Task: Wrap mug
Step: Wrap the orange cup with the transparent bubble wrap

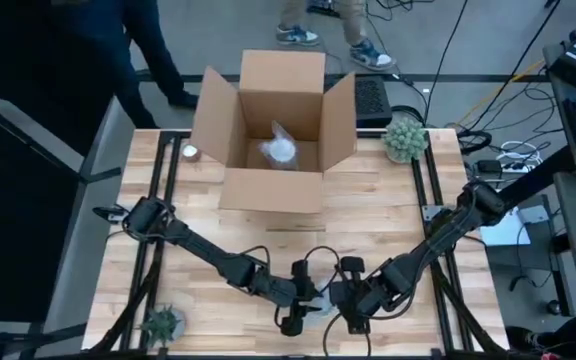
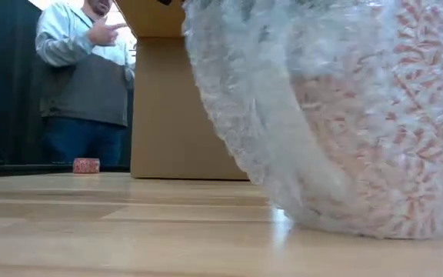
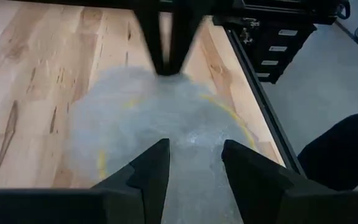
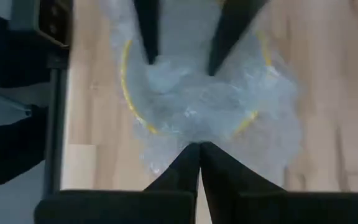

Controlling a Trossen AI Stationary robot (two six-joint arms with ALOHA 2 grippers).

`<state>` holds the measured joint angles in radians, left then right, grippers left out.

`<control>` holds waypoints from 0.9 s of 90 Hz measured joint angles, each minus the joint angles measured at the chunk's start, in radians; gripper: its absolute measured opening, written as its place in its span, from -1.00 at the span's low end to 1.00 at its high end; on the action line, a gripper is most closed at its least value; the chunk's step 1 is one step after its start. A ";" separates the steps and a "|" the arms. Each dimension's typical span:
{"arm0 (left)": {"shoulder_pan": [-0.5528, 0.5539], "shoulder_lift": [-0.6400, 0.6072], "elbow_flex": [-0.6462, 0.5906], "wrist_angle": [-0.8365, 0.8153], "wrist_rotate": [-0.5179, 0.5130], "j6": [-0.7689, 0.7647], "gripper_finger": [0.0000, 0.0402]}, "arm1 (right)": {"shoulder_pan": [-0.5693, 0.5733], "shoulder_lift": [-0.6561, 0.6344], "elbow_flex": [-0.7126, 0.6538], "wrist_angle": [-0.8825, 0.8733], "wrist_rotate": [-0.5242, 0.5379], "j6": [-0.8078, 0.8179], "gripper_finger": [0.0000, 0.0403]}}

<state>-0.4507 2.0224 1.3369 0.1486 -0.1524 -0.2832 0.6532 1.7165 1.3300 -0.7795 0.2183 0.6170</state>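
Our right gripper [image 4: 199, 149] has its fingers pressed together, pinching the edge of the bubble wrap [image 4: 210, 93] that lies over the mug [image 2: 375, 131]. Our left gripper [image 3: 194, 165] stands spread apart above the same bundle, holding nothing that we can see. Both meet at the near edge of the surface [image 1: 368, 210], close to the middle, where the mug sits.

We judge the wrapping well along: the low view shows the patterned mug already sheathed in film down to the wood. What seems left is closing the loose top.

The mug's handle and mouth are hidden under the wrap, and only a yellow rim shows through from above. From overhead the arms cover the bundle. Behind, an open cardboard box [image 1: 273, 130] holds another wrapped lump [image 1: 278, 150] we cannot identify.
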 joint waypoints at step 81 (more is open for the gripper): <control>0.003 0.001 0.000 0.002 0.002 0.003 -0.29 | -0.070 0.122 0.006 0.165 -0.078 -0.034 -1.00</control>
<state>-0.4480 2.0232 1.3373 0.1501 -0.1509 -0.2798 0.5829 1.8388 1.3357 -0.6149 0.1401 0.5834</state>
